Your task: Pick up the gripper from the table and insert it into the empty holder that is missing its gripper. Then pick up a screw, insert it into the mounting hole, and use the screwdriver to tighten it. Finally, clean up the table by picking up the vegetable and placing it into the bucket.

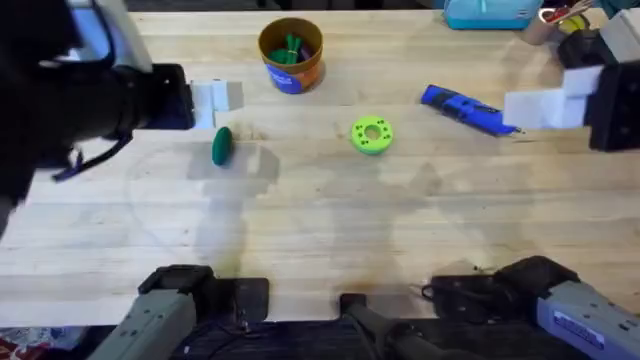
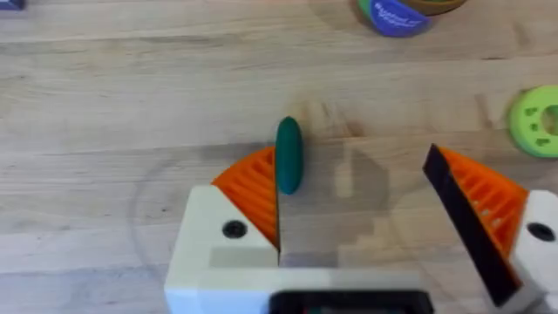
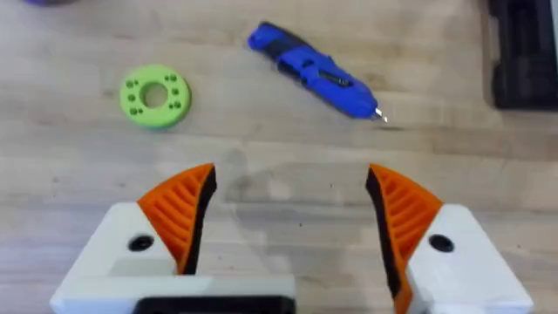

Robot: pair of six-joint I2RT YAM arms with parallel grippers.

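Green vegetable [image 2: 289,155] lies beside the gaping left claw [image 2: 370,196].

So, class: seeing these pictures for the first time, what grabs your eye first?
Probably the lime green ring with holes mid-table, and the thick blue pen-shaped screwdriver lying to its right. Next, the small dark green oblong vegetable at left, with the open left gripper close by it.

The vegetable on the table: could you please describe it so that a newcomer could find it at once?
Start at the orange-brown bucket near the far edge of the wooden table, then look nearer and to the left. There the vegetable lies on bare wood, beside the left gripper. It is dark green, smooth and oblong, unlike the lime green ring with holes.
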